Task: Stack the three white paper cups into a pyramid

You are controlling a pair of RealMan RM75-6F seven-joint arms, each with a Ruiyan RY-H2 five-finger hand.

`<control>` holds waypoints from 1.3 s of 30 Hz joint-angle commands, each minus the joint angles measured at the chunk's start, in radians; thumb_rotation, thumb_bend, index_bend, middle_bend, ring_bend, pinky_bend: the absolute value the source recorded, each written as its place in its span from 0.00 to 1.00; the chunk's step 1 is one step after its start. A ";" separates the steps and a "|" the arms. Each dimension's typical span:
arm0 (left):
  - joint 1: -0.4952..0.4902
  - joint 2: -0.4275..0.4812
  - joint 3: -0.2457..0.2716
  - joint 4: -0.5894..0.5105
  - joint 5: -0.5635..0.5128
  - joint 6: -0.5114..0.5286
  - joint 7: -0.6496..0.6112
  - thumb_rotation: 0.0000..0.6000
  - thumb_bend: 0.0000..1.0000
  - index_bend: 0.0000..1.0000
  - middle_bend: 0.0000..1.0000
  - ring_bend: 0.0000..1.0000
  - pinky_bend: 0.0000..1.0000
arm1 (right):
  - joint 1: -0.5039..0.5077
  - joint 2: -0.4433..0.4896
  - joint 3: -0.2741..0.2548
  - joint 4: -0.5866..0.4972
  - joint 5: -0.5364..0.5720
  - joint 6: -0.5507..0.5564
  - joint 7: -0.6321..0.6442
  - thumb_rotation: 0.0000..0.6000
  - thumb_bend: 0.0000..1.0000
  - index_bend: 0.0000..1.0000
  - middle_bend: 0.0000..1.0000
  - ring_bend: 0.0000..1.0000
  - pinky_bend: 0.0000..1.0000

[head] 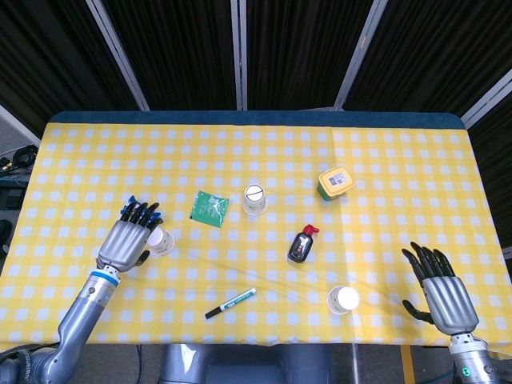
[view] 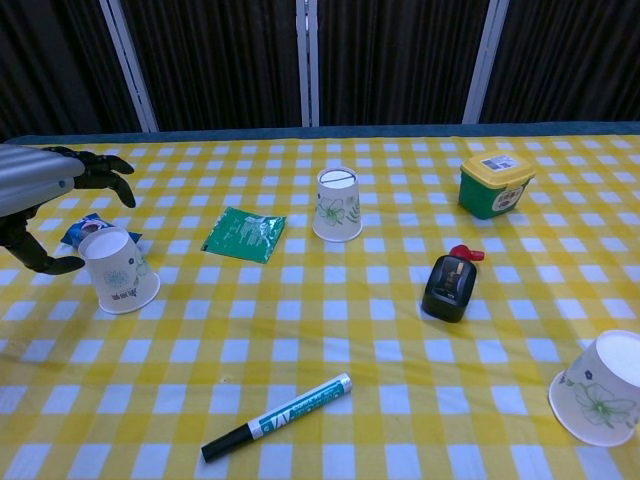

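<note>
Three white paper cups stand upside down on the yellow checked cloth. The left cup [head: 161,240] [view: 120,271] has my left hand [head: 128,240] [view: 48,200] just to its left, fingers spread and arched over it, holding nothing. The middle cup [head: 254,199] [view: 337,204] stands alone at the centre back. The right cup [head: 343,300] [view: 601,388] sits near the front edge. My right hand [head: 444,294] is open, to the right of that cup and well apart from it; the chest view does not show it.
A blue snack packet [head: 135,205] [view: 84,228] lies behind the left cup, under my left fingers. A green sachet [head: 209,207] [view: 244,235], a black bottle with a red cap [head: 302,243] [view: 450,284], a yellow-lidded green tub [head: 336,182] [view: 494,183] and a marker [head: 230,303] [view: 277,416] also lie on the table.
</note>
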 commanded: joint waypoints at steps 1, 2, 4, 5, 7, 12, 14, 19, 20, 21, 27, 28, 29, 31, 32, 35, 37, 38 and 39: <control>-0.042 -0.024 -0.008 0.009 -0.072 -0.015 0.052 1.00 0.32 0.21 0.00 0.00 0.00 | 0.001 0.000 0.000 0.001 0.002 -0.002 0.003 1.00 0.12 0.07 0.00 0.00 0.00; -0.048 -0.027 -0.008 0.011 -0.085 -0.017 0.060 1.00 0.31 0.21 0.00 0.00 0.00 | 0.001 0.001 0.001 0.001 0.003 -0.002 0.004 1.00 0.12 0.07 0.00 0.00 0.00; -0.065 -0.037 -0.009 0.019 -0.118 -0.017 0.076 1.00 0.29 0.21 0.00 0.00 0.00 | 0.002 0.001 0.001 0.003 0.006 -0.005 0.006 1.00 0.13 0.07 0.00 0.00 0.00; -0.071 -0.041 -0.008 0.022 -0.130 -0.014 0.082 1.00 0.28 0.21 0.00 0.00 0.00 | 0.002 0.001 0.001 0.003 0.007 -0.006 0.007 1.00 0.12 0.07 0.00 0.00 0.00; -0.081 -0.048 -0.004 0.027 -0.148 -0.007 0.090 1.00 0.28 0.21 0.00 0.00 0.00 | 0.003 0.001 0.001 0.004 0.008 -0.008 0.007 1.00 0.12 0.07 0.00 0.00 0.00; -0.097 -0.058 0.008 0.042 -0.175 0.008 0.096 1.00 0.28 0.22 0.00 0.00 0.00 | 0.004 0.000 0.000 0.004 0.008 -0.010 0.005 1.00 0.13 0.07 0.00 0.00 0.00; -0.100 -0.060 0.010 0.047 -0.181 0.010 0.095 1.00 0.28 0.24 0.00 0.00 0.00 | 0.004 -0.001 -0.001 0.004 0.008 -0.010 0.005 1.00 0.12 0.07 0.00 0.00 0.00; -0.112 -0.071 0.024 0.071 -0.198 0.022 0.091 1.00 0.28 0.33 0.00 0.00 0.00 | 0.004 -0.003 -0.002 0.005 0.010 -0.012 0.000 1.00 0.12 0.07 0.00 0.00 0.00; -0.113 -0.072 0.026 0.073 -0.200 0.025 0.090 1.00 0.28 0.35 0.00 0.00 0.00 | 0.004 -0.003 -0.002 0.005 0.010 -0.012 -0.001 1.00 0.12 0.07 0.00 0.00 0.00; -0.113 -0.077 0.029 0.079 -0.202 0.032 0.087 1.00 0.28 0.36 0.00 0.00 0.00 | 0.004 -0.004 -0.002 0.005 0.010 -0.012 -0.002 1.00 0.12 0.07 0.00 0.00 0.00; -0.120 -0.088 0.032 0.095 -0.194 0.043 0.060 1.00 0.30 0.43 0.00 0.00 0.00 | 0.004 -0.005 -0.002 0.007 0.011 -0.012 -0.003 1.00 0.13 0.07 0.00 0.00 0.00; -0.120 -0.088 0.032 0.094 -0.187 0.046 0.053 1.00 0.30 0.44 0.00 0.00 0.00 | 0.004 -0.006 -0.002 0.007 0.012 -0.012 -0.003 1.00 0.13 0.07 0.00 0.00 0.00; -0.120 -0.087 0.031 0.090 -0.178 0.050 0.047 1.00 0.30 0.44 0.00 0.00 0.00 | 0.004 -0.006 -0.002 0.009 0.013 -0.014 -0.002 1.00 0.13 0.07 0.00 0.00 0.00; -0.122 -0.078 0.031 0.072 -0.157 0.056 0.032 1.00 0.30 0.43 0.00 0.00 0.00 | 0.006 -0.007 -0.001 0.011 0.018 -0.018 -0.001 1.00 0.12 0.07 0.00 0.00 0.00; -0.124 -0.069 0.028 0.054 -0.145 0.060 0.026 1.00 0.30 0.43 0.00 0.00 0.00 | 0.007 -0.008 0.000 0.013 0.023 -0.022 0.000 1.00 0.12 0.07 0.00 0.00 0.00; -0.136 -0.044 0.016 0.010 -0.126 0.068 0.025 1.00 0.30 0.43 0.00 0.00 0.00 | 0.011 -0.009 0.005 0.020 0.039 -0.033 0.007 1.00 0.13 0.07 0.00 0.00 0.00; -0.151 -0.032 0.005 -0.016 -0.126 0.071 0.035 1.00 0.30 0.43 0.00 0.00 0.00 | 0.013 -0.009 0.009 0.023 0.049 -0.039 0.011 1.00 0.12 0.07 0.00 0.00 0.00; -0.163 -0.026 -0.005 -0.030 -0.131 0.069 0.041 1.00 0.30 0.43 0.00 0.00 0.00 | 0.014 -0.008 0.012 0.025 0.056 -0.041 0.016 1.00 0.12 0.07 0.00 0.00 0.00; -0.175 -0.023 -0.017 -0.039 -0.138 0.064 0.044 1.00 0.30 0.43 0.00 0.00 0.00 | 0.015 -0.007 0.014 0.027 0.060 -0.042 0.020 1.00 0.12 0.07 0.00 0.00 0.00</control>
